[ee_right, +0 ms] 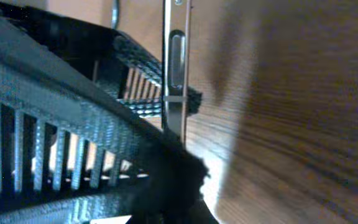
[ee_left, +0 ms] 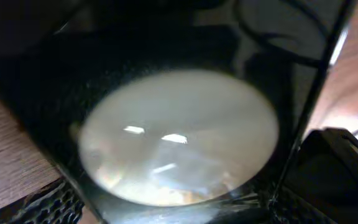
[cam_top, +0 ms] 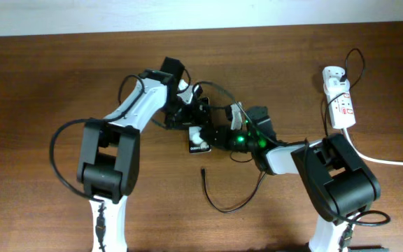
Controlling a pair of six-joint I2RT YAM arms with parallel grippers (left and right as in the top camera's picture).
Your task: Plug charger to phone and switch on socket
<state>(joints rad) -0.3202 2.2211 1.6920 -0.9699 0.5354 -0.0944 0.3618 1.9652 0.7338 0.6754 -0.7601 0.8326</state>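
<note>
The phone (cam_top: 198, 142) is a black glossy slab at the table's middle, with both grippers over it. In the left wrist view its screen (ee_left: 179, 124) fills the frame with one large white round image. My left gripper (cam_top: 189, 120) straddles the phone's width, with a finger at each side. My right gripper (cam_top: 214, 136) is against the phone's right side. In the right wrist view the phone's metal edge (ee_right: 174, 68) stands beside a dark ribbed finger (ee_right: 73, 143). The charger's connector tip (cam_top: 203, 171) lies loose on the table below the phone. The socket (cam_top: 339, 101) lies at the far right.
The thin black charger cable (cam_top: 222, 208) loops in front of the phone and runs under the right arm towards the socket. A thick white cord (cam_top: 390, 162) leaves the socket to the right edge. The pale wall runs along the table's back edge.
</note>
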